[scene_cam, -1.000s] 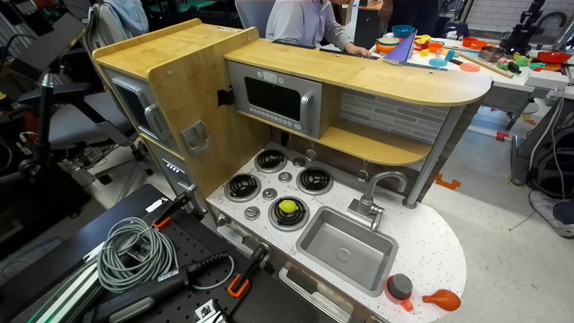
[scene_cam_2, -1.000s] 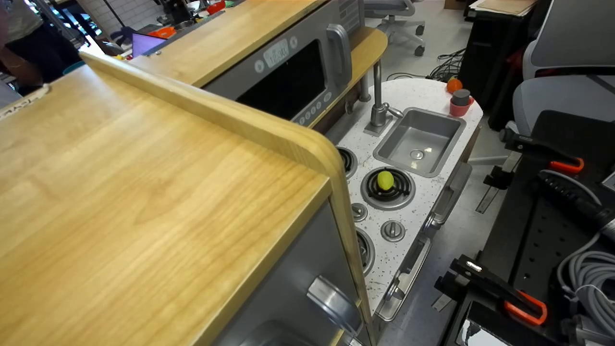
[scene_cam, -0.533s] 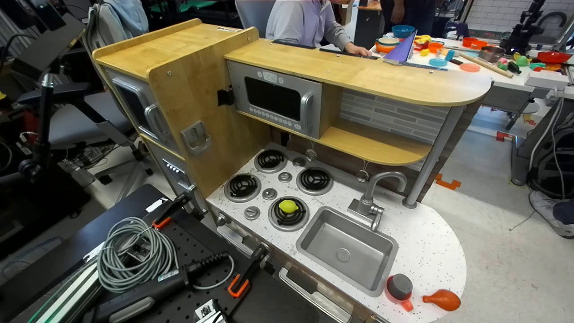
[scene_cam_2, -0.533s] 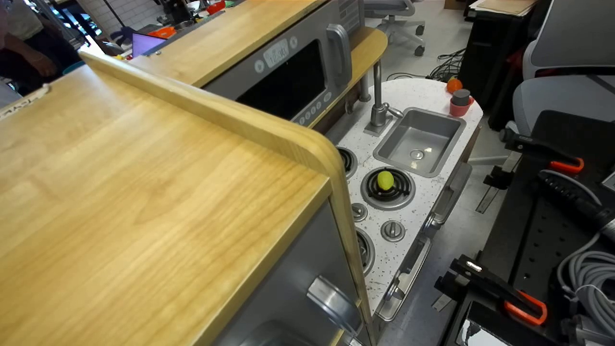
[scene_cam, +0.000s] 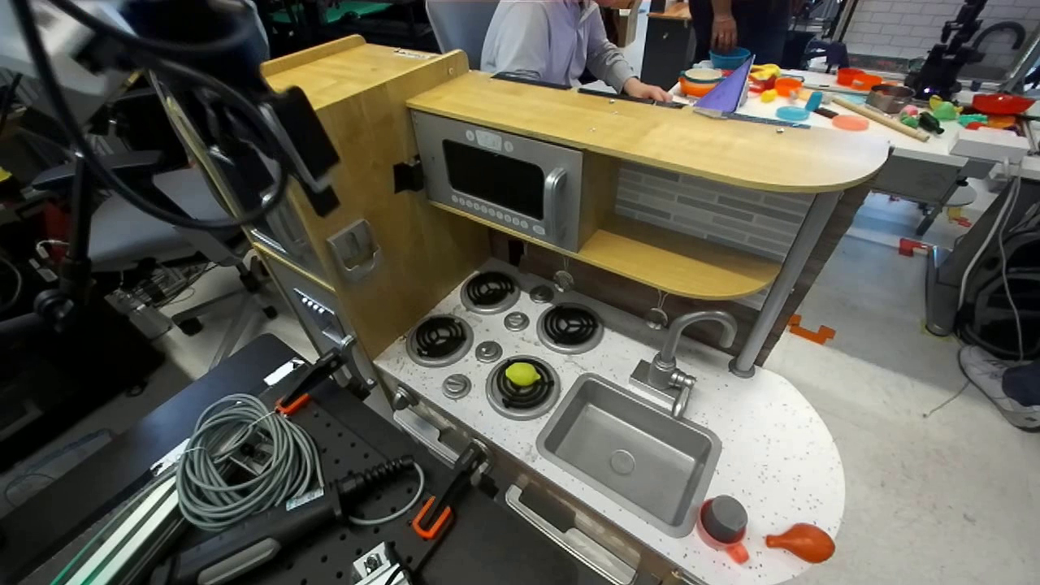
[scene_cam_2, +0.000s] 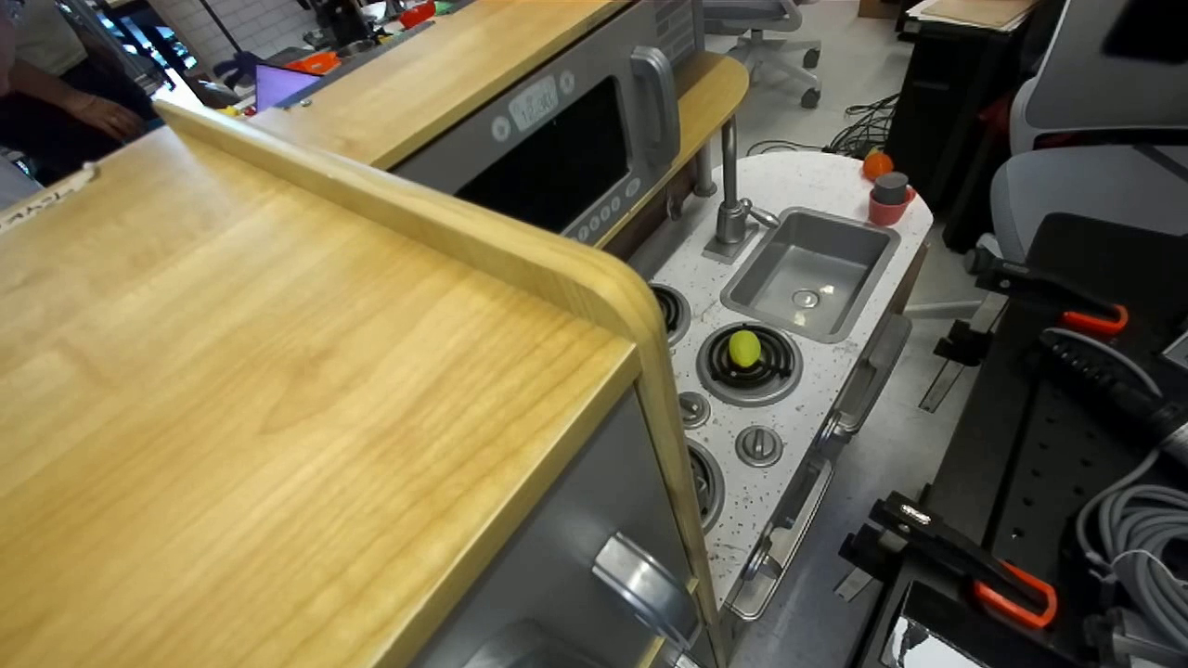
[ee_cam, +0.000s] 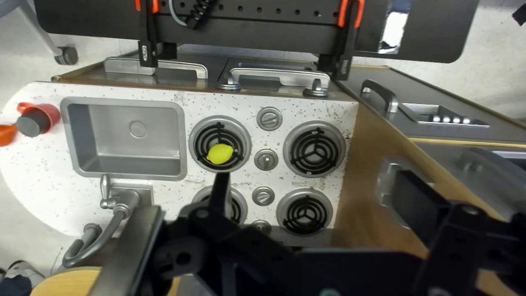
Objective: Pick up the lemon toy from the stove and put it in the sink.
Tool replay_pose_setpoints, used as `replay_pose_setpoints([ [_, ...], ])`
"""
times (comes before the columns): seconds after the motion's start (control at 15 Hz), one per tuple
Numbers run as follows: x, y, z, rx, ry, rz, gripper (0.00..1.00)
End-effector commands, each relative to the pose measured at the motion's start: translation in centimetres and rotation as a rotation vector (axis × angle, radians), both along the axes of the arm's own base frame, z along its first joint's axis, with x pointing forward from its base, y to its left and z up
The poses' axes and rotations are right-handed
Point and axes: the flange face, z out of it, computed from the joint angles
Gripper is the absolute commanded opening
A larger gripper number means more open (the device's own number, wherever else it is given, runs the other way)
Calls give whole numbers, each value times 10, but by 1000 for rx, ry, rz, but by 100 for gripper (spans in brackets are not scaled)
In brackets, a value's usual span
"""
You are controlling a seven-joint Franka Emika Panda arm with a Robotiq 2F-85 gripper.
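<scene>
The lemon toy, small and yellow-green, rests on the front burner nearest the sink; it shows in both exterior views (scene_cam: 522,374) (scene_cam_2: 744,349) and the wrist view (ee_cam: 220,153). The stove (scene_cam: 487,325) is a white speckled panel with black burner rings. The grey sink (scene_cam: 621,439) is beside that burner; its basin also shows in the wrist view (ee_cam: 119,123). My gripper (ee_cam: 314,176) is wide open and empty, high above the stove. In the wrist view the lemon lies just beyond the left fingertip. In an exterior view the gripper (scene_cam: 313,162) is at upper left, before the tall wooden cabinet.
A silver faucet (scene_cam: 670,366) rises behind the sink. A red cup with a grey top (scene_cam: 723,520) and an orange object (scene_cam: 800,543) stand past the sink. A microwave (scene_cam: 496,179) and shelf overhang the back. The cabinet wall (scene_cam: 366,162) borders the stove. A black table (scene_cam: 504,536) carries clamps.
My arm and gripper have come into an exterior view at upper left. A dark shape has appeared at the top right corner of an exterior view. The lemon toy has not moved.
</scene>
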Motion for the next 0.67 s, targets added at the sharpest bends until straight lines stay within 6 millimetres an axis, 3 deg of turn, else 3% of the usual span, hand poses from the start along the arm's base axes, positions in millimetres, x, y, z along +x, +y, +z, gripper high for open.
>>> replay_pose_setpoints([
  [0.0,39,-50,-63,-30,38,12,100],
  [0.27,73,-96,-131,-41,48,-31,100],
  [0.6,113,-114,-215,-20,56,-88,100],
])
